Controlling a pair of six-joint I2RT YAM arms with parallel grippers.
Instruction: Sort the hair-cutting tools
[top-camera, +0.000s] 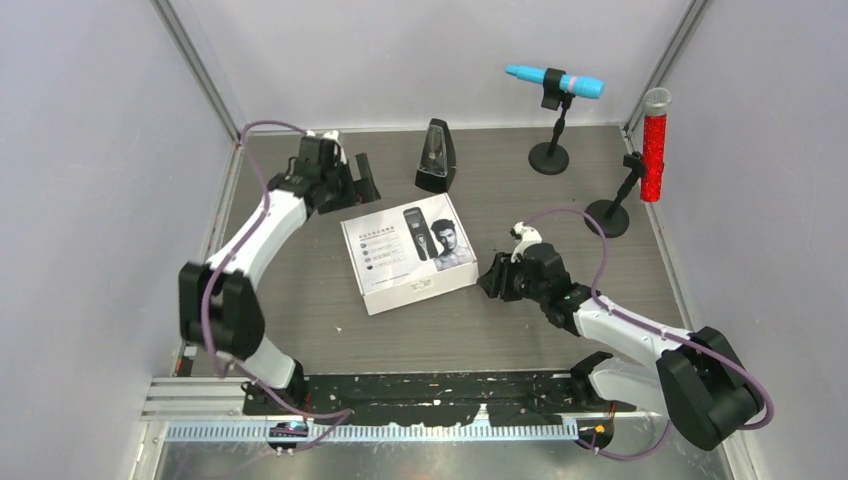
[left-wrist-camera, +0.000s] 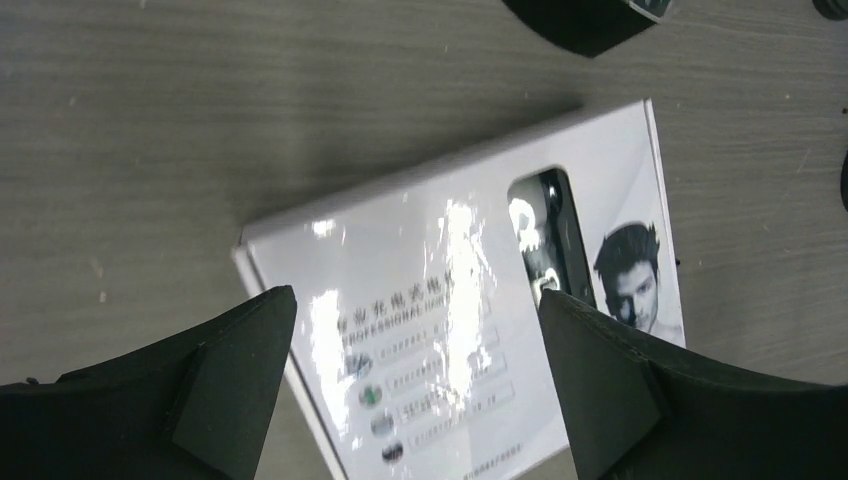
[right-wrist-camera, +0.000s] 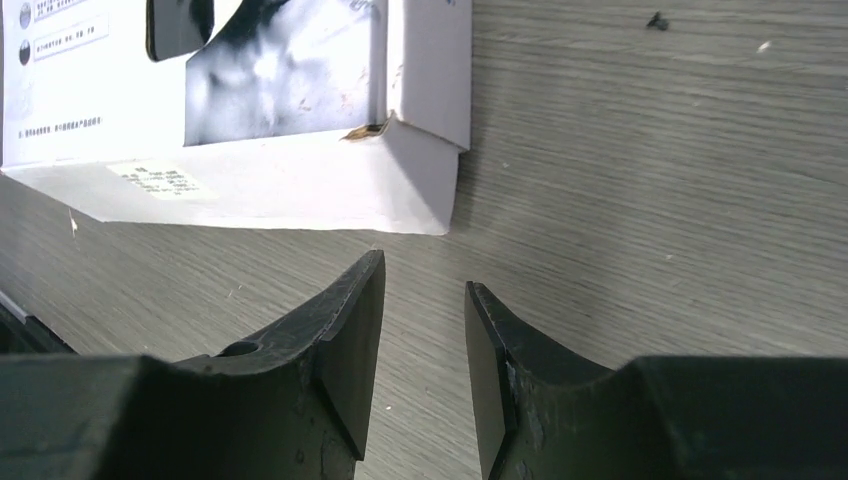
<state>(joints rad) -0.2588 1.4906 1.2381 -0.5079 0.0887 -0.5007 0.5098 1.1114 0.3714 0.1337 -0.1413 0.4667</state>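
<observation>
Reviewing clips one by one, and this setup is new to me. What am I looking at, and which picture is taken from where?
Two robot arms stand at the near edge of a table. The wide picture looks from above and behind them; the other two come from a camera on each wrist, its fingers showing. On the table: a closed white box picturing a hair clipper, a metronome, a blue microphone and a red microphone on stands. The left gripper is wide open, the right gripper narrowly; neither holds anything.

Grey table (top-camera: 330, 330) bears a white box (top-camera: 400, 268), a metronome (top-camera: 436, 157), a blue microphone (top-camera: 555, 82) and a red microphone (top-camera: 654, 155).
</observation>
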